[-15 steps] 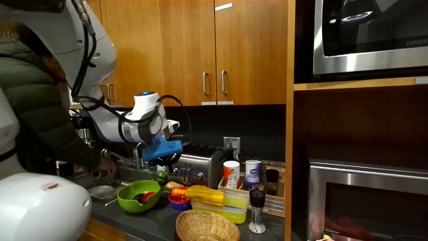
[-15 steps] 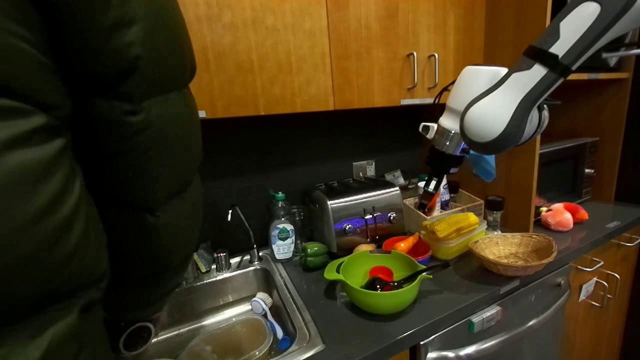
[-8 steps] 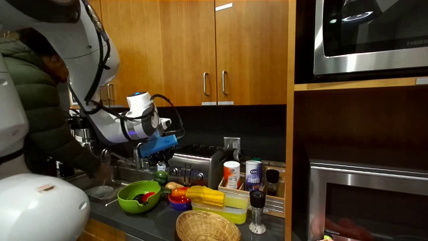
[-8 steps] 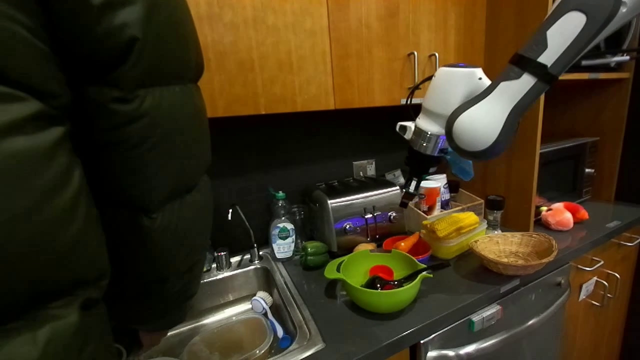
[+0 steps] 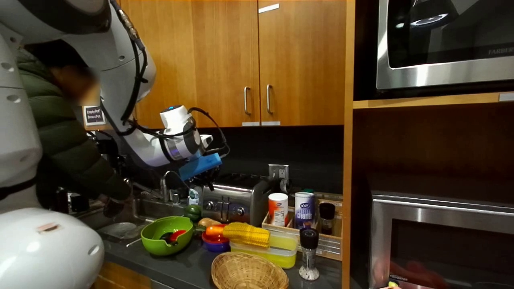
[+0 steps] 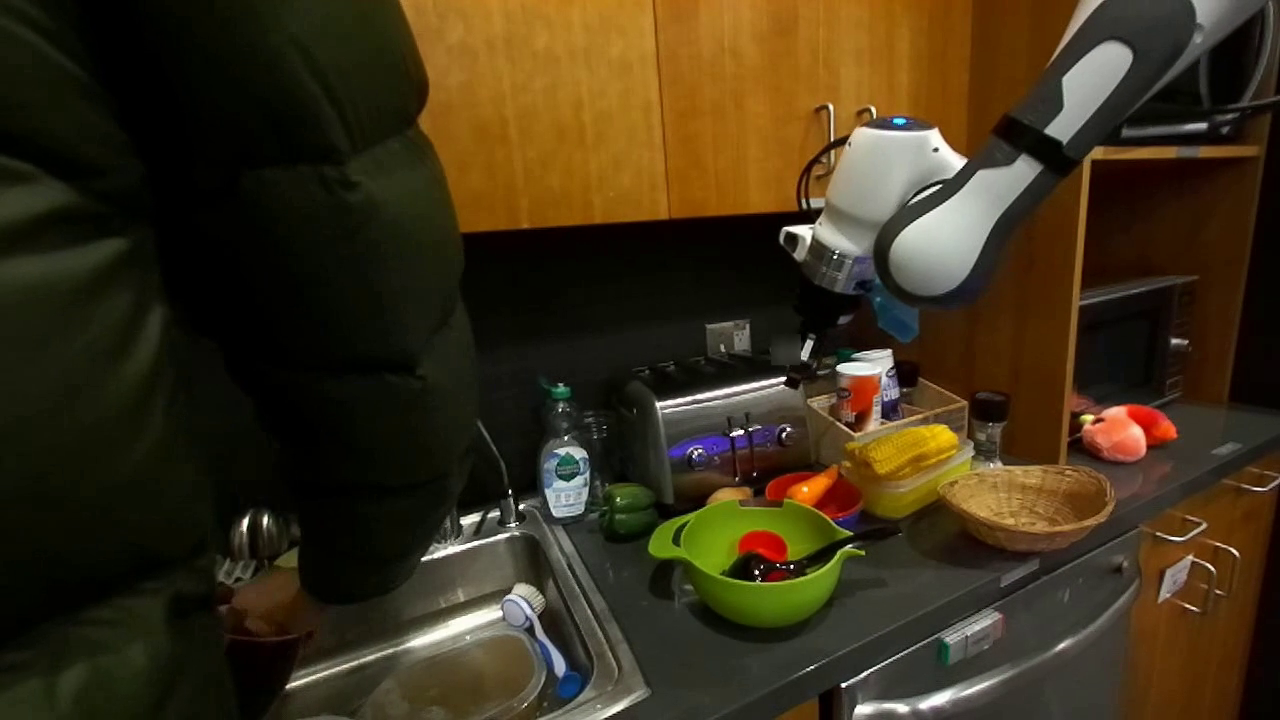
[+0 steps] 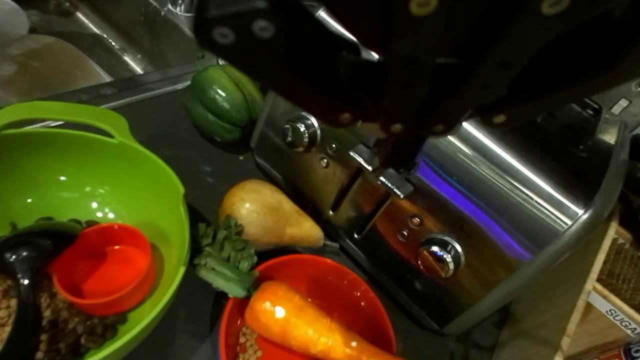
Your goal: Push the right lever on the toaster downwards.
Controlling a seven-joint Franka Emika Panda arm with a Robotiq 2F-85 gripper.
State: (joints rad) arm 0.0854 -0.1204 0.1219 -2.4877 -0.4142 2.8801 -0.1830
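Observation:
The toaster (image 6: 720, 402) is a wide silver and dark-grey box at the back of the counter; it also shows in an exterior view (image 5: 235, 192) and in the wrist view (image 7: 505, 170). Its right lever (image 7: 396, 183) and left lever (image 7: 363, 157) stand side by side, both at the top of their slots. My gripper (image 7: 398, 155) comes in from the top of the wrist view, dark, its fingers together and empty, covering part of the right lever. In both exterior views the gripper (image 6: 798, 377) (image 5: 211, 186) is above lever height, visibly apart from the levers.
A green bowl (image 6: 770, 600), a red bowl (image 7: 345, 280) with a carrot (image 7: 300, 320), a pear (image 7: 265, 212) and a green pepper (image 7: 222, 105) stand before the toaster. A wooden box (image 6: 935, 405) with canisters is beside it. A person (image 5: 52, 116) leans at the sink.
My gripper has moved toward the toaster, then risen a little. The toaster has not moved. The person has shifted at the sink.

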